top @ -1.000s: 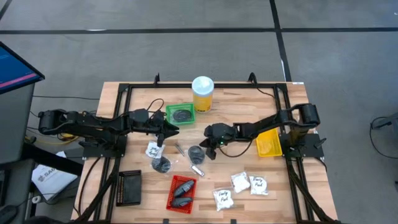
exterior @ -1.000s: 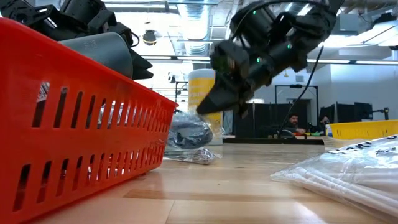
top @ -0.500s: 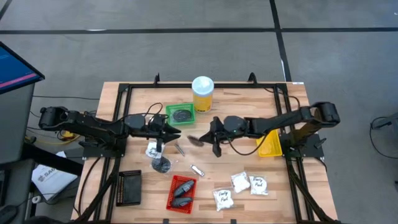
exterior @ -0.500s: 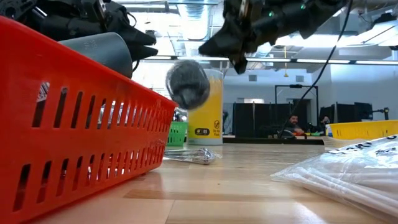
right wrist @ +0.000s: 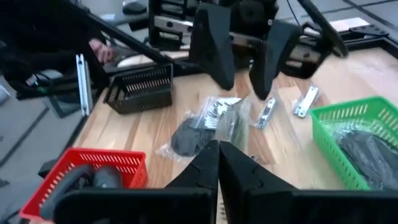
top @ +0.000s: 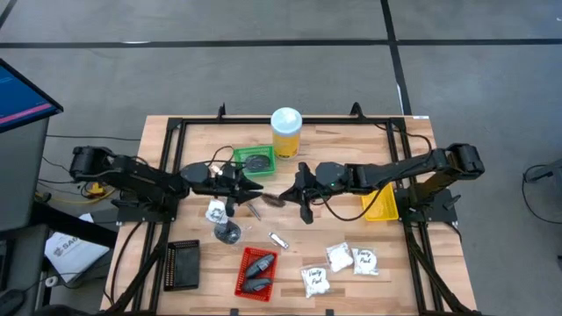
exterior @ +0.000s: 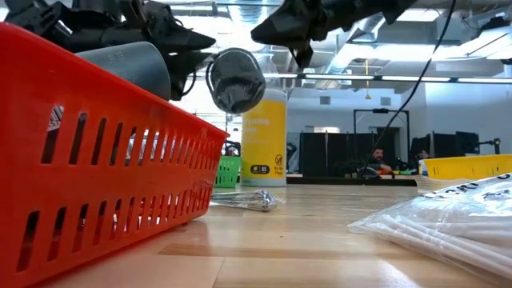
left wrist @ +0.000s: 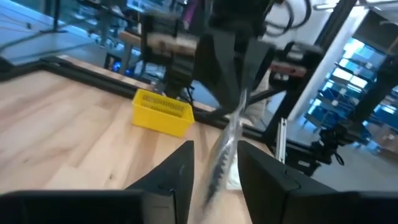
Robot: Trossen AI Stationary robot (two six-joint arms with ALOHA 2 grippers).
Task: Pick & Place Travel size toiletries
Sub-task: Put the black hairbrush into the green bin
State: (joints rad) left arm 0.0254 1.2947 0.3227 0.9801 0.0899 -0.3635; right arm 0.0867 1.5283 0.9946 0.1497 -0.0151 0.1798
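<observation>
Right gripper (right wrist: 219,149) has jaws closed on a clear packet (right wrist: 229,121), contents apparently dark. Left gripper (right wrist: 242,59) faces it, jaws apart around the packet. Below: green tray (right wrist: 357,146), red tray (right wrist: 87,180), black tray (right wrist: 140,87), another packet (right wrist: 186,138) on the desk (right wrist: 286,143).

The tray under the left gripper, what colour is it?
Green, with a dark item inside; the high view shows it best.

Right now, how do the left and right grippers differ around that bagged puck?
The right gripper is shut, pinching the bagged puck by its clear wrap; the left gripper is open, with a finger on each side of the hanging bag. The right gripper reaches in from the yellow tray's side, the left gripper from the opposite side. Both are up off the table, facing each other tip to tip.
</observation>
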